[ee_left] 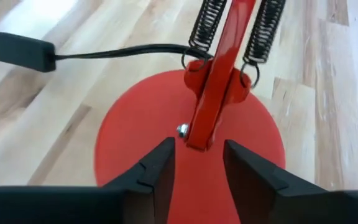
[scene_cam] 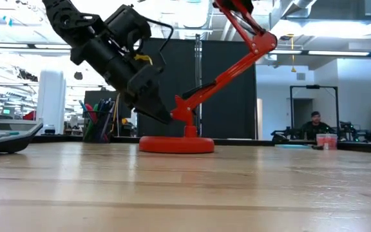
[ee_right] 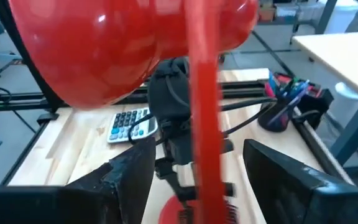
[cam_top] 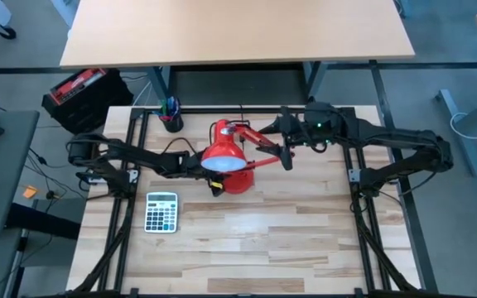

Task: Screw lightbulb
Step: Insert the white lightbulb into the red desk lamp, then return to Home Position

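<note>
Lightbulb (cam_top: 223,163): 1 pc, pale bluish-white. We see it only from above, as a light patch in the mouth of the red lamp shade (cam_top: 221,147), just off the L gripper's tip end. Whether it is seated in the socket we can't tell.

L gripper (ee_left: 197,149): fingers (ee_left: 157,171) apart, nothing held. Angled down w/ tips just above the lamp base (ee_left: 135,130). The lower lamp arm (ee_left: 219,81) sits in the gap ahead of the tips, no contact that we can make out. Low view shows this gripper (scene_cam: 165,117) close beside the arm's foot, clear of the table (cam_top: 263,240).

R gripper (ee_right: 197,155): fingers (ee_right: 135,168) spread wide, holding nothing. The upper lamp arm (ee_right: 202,93) runs through the gap between them, clear of both sides. Shade (ee_right: 104,50) is just beyond the tips. From above we log the gripper (cam_top: 286,157) at the lamp arm, on the far side of the shade from the L one.

Misc.:
- Springs (ee_left: 207,25), 2 pcs, flanking the lower arm ahead of the L gripper.
- Black cord w/ switch block (ee_left: 23,50), beside the base.
- Calculator (cam_top: 161,212), well apart from both grippers, on the L arm's side.
- Pen cup (cam_top: 171,116), behind the L arm.
</note>
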Robot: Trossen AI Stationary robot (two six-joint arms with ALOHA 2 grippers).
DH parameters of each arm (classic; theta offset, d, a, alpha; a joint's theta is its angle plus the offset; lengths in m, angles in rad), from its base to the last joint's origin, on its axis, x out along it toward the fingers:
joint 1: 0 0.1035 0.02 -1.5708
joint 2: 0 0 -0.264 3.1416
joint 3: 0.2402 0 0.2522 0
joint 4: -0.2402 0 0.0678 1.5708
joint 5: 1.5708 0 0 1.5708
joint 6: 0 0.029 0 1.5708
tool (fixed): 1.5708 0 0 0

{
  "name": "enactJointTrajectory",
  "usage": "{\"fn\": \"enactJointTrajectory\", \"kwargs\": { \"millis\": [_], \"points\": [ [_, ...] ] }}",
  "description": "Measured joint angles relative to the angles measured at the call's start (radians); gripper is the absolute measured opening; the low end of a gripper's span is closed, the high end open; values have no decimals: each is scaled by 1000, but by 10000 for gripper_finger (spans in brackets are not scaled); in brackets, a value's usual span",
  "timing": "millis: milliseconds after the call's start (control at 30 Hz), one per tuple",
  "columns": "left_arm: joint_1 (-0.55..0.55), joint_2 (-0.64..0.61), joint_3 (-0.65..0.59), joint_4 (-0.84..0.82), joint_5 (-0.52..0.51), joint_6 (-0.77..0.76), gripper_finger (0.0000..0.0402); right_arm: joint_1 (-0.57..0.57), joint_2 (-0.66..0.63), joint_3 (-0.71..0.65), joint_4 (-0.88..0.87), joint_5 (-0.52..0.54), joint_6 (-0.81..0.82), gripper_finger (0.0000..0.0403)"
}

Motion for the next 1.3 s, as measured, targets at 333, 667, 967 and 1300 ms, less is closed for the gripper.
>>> {"fn": "enactJointTrajectory", "kwargs": {
  "millis": [333, 667, 967, 1300],
  "points": [
    [0, -225, 1, -200, -59, 72, 133, 16, -96, 147, -177, 32, -42, 255],
    [-19, -591, 1, -505, -91, 91, 133, 164, -347, 149, -324, 268, -5, 230],
    [-72, -935, 2, -653, -92, 73, 127, 325, -447, 38, -358, 428, 12, 15],
    [-104, -1297, -95, -678, -95, 96, 37, 430, -581, -214, -241, 562, 74, 6]
  ]
}}
